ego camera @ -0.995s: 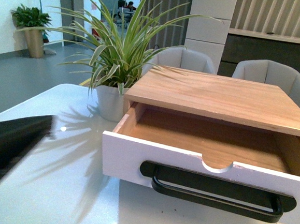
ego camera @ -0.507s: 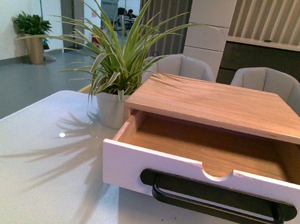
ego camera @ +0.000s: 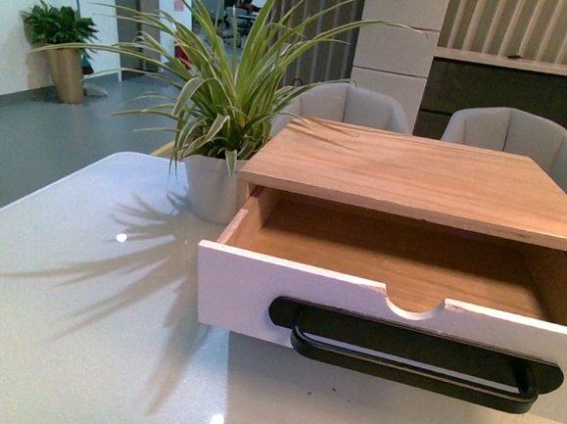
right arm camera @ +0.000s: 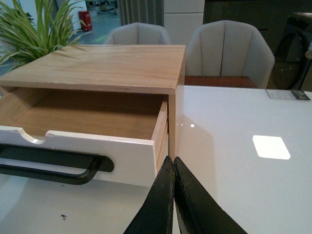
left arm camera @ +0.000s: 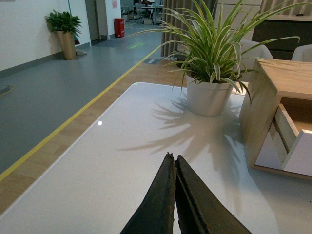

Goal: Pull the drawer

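Note:
The drawer point(ego camera: 257, 293) stands pulled out of its light wood cabinet point(ego camera: 414, 178), white front toward me, with a long black bar handle point(ego camera: 414, 360) and a half-round notch in its top edge; its wooden inside is bare. The right wrist view shows the drawer point(right arm camera: 131, 151) and handle point(right arm camera: 53, 165) too. My right gripper point(right arm camera: 171, 161) is shut and holds nothing, just off the drawer's right corner. My left gripper point(left arm camera: 172, 158) is shut and empty over the white table, left of the cabinet point(left arm camera: 265, 97). Neither arm appears in the front view.
A potted spider plant point(ego camera: 212, 182) stands on the white table point(ego camera: 69, 313) against the cabinet's left side. Two grey chairs point(ego camera: 525, 143) sit behind the table. The table's left edge point(left arm camera: 63, 151) drops to a grey floor with a yellow line.
A dark arm part at the front view's left edge one second ago has left the picture. The drawer stays pulled out as before; the view has shifted slightly.

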### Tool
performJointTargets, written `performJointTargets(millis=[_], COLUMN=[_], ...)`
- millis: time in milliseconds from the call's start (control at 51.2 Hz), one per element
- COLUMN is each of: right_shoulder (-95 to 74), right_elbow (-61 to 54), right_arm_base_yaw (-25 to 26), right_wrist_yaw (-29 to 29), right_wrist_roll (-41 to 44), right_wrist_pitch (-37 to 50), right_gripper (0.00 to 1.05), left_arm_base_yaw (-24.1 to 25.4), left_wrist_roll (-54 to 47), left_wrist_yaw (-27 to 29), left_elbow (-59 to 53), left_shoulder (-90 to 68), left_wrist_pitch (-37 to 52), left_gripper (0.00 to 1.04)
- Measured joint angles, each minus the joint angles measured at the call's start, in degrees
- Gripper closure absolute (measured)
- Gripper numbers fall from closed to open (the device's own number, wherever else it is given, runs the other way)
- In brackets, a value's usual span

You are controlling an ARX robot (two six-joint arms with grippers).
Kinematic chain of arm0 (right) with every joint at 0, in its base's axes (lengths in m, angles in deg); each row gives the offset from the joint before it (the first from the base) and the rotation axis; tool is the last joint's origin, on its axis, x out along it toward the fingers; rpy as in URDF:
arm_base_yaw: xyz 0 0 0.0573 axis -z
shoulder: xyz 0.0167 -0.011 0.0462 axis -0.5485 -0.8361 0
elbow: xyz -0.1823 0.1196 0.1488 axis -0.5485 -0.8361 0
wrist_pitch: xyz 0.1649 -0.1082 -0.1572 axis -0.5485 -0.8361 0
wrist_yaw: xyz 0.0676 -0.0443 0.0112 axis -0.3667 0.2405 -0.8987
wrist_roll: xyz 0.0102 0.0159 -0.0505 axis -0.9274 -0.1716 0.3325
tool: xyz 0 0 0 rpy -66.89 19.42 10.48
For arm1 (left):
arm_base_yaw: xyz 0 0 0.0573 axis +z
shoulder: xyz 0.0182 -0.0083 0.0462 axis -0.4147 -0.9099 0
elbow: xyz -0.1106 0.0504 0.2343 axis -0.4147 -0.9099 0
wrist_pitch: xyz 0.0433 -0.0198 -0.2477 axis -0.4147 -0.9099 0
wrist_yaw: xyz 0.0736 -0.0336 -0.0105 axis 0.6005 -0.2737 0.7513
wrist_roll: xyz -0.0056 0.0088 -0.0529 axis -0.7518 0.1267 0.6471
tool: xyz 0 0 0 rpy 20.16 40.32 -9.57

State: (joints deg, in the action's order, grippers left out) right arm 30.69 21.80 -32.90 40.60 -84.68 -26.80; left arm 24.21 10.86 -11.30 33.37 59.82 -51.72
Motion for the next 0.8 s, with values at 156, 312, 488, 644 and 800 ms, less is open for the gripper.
performJointTargets(millis=[156,312,488,644,800], right_shoulder=[0.85,3.19,3.23,3.26,3.26], right_elbow=[-1.01,-2.14,-2.16,-2.16,-2.16], right_arm_base_yaw=[-0.09,-0.13,-0.15,-0.15,-0.15], right_wrist_yaw=[-0.02,0.09,0.11,0.11,0.11], right_wrist_roll=[0.0,0.0,0.0,0.0,0.0], right_wrist_pitch=[0.04,0.39,0.39,0.39,0.39], right_gripper=[1.03,1.03,1.03,1.03,1.03], left_arm_base_yaw=[0.04,0.04,0.04,0.04,0.04], left_wrist_roll=[-0.02,-0.04,-0.02,-0.02,-0.04], left_wrist_yaw=[-0.04,-0.04,-0.02,-0.02,-0.02], left_elbow=[-2.29,-2.29,-2.29,-2.29,-2.29], left_shoulder=[2.25,2.43,2.43,2.43,2.43], left_wrist_pitch=[0.02,0.02,0.02,0.02,0.02], left_gripper=[1.02,1.02,1.02,1.02,1.02])
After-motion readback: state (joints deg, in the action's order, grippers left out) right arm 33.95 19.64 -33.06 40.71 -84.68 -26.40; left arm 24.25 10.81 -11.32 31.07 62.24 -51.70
